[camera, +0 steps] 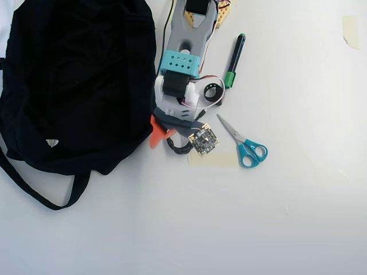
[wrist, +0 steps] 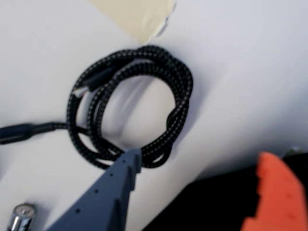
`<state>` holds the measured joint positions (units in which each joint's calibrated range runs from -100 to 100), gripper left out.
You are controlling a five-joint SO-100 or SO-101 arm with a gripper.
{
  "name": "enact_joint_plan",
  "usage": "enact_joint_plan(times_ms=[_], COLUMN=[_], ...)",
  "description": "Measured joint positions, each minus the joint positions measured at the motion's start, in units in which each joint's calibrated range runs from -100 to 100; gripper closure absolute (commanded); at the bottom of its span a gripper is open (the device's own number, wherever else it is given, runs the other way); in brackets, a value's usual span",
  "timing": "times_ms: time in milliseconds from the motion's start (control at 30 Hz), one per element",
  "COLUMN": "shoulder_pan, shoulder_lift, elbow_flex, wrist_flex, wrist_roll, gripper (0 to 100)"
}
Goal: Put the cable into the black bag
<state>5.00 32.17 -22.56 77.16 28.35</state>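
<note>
The cable (wrist: 144, 103) is a coil of black braided cord lying flat on the white table, one plug end trailing left. My gripper (wrist: 199, 156) is open just short of it: the blue-grey finger's tip (wrist: 131, 159) overlaps the coil's near edge, and the orange finger (wrist: 276, 192) stands well to the right over the black bag (wrist: 211, 202). In the overhead view the gripper (camera: 165, 140) sits at the right edge of the black bag (camera: 74, 86), and only a bit of cable (camera: 178, 150) shows beside the wrist camera.
Blue-handled scissors (camera: 245, 146), a green marker (camera: 234, 60) and a small black ring (camera: 213, 91) lie right of the arm. Tape patches (camera: 213, 159) are stuck to the table. The bag's strap (camera: 34, 192) loops at the lower left. A silver cylinder (wrist: 21, 216) lies near the blue-grey finger.
</note>
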Motion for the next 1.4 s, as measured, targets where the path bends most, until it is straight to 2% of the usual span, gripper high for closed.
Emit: enact_joint_plan(times_ms=[133, 1400], shoulder_pan=[0.0, -2.5], shoulder_lift=[2.5, 12.4], elbow_flex=[-2.1, -6.0], wrist_flex=[0.0, 0.0], wrist_roll=[0.0, -0.7], gripper=[53, 53])
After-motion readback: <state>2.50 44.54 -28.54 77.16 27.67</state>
